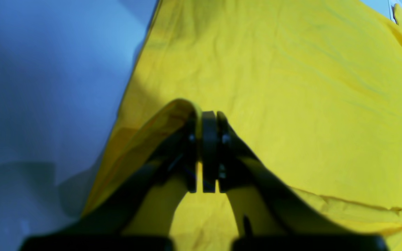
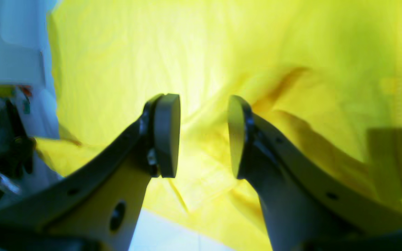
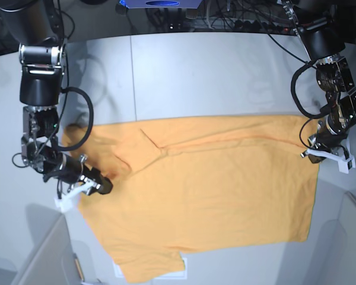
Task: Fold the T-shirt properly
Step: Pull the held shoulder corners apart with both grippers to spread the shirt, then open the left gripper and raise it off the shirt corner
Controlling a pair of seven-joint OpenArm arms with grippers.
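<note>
Lying spread on the worktop point(image 3: 225, 65), the T-shirt point(image 3: 213, 190) is light, limp cotton; grasp hems or corners. Left gripper point(image 1: 208, 150) is clamped on its edge; right gripper point(image 2: 202, 136) stands open above the sleeve area.

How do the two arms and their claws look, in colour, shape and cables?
Both arms are black, built of round cylinder-like segments, with loose black cables looping beside them. The arm above the right claw carries a silver band near its top. Each wrist has a small white bracket. The left claw has dark fingers ending in narrow, straight-edged tips; the right claw's fingers are grey, with small holes along them.
</note>
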